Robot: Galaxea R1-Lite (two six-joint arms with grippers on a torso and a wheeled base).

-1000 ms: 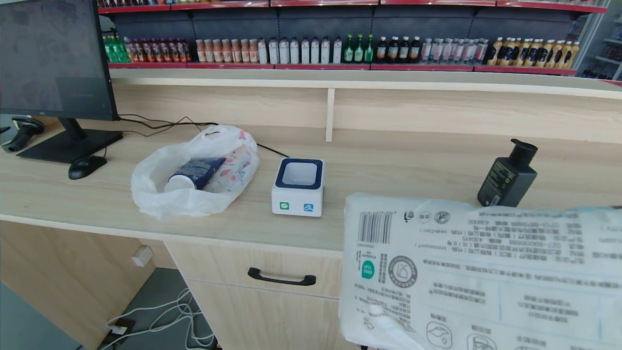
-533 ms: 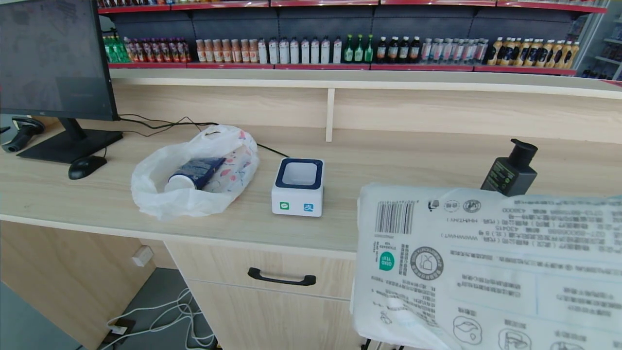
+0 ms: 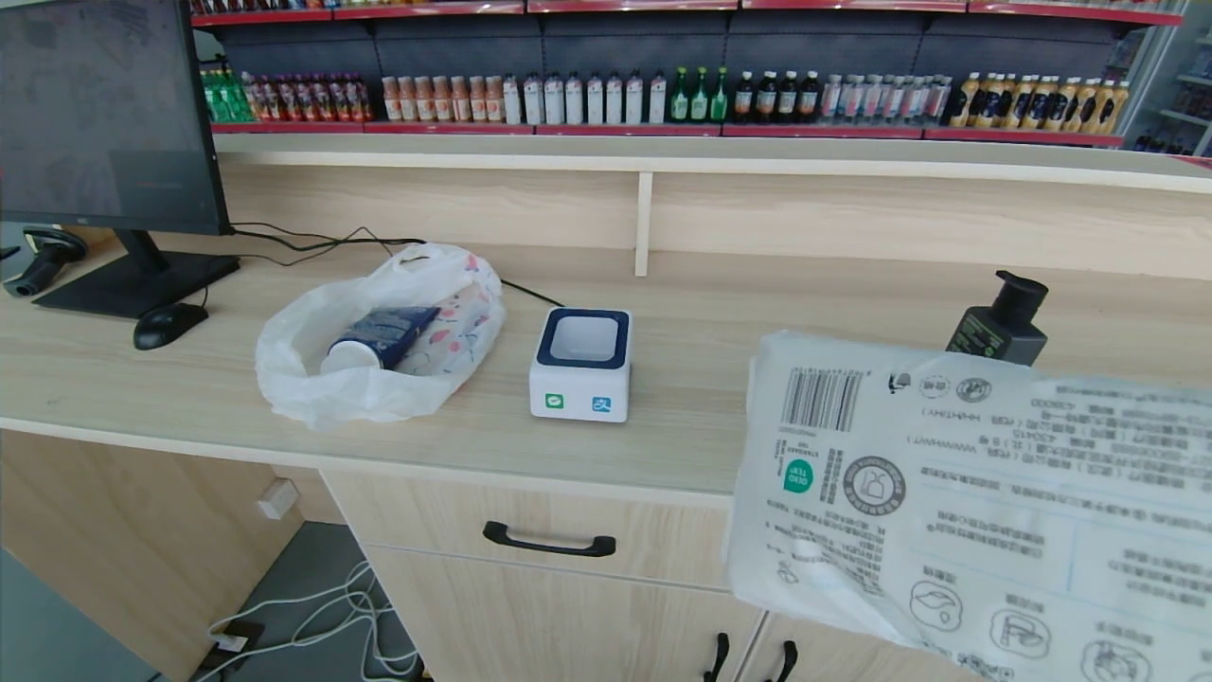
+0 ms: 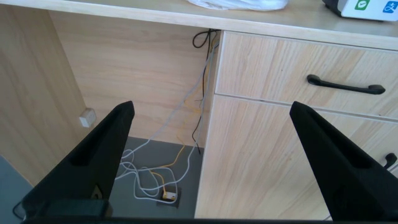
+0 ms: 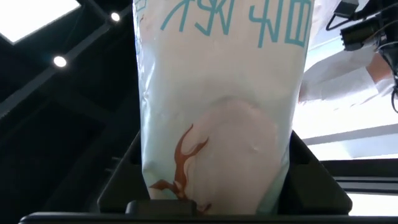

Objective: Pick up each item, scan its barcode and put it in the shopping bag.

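In the near right foreground, the right fingers [image 5: 124,180] clamp both sides of a white pack [image 3: 985,502], held up in front of the desk [image 3: 757,313] with its barcode facing the head camera. Low on the left, the left fingers [image 4: 102,149] are spread wide and empty before the drawers [image 4: 298,68]. Farther back on the desk, a scanner [image 3: 579,365] sits beside a bag [image 3: 312,369] holding items. A black pump bottle [image 3: 1002,317] stands behind the pack.

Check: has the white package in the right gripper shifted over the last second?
Yes. The white package has drifted right and up in the head view, away from the scanner, now covering more of the black pump bottle.
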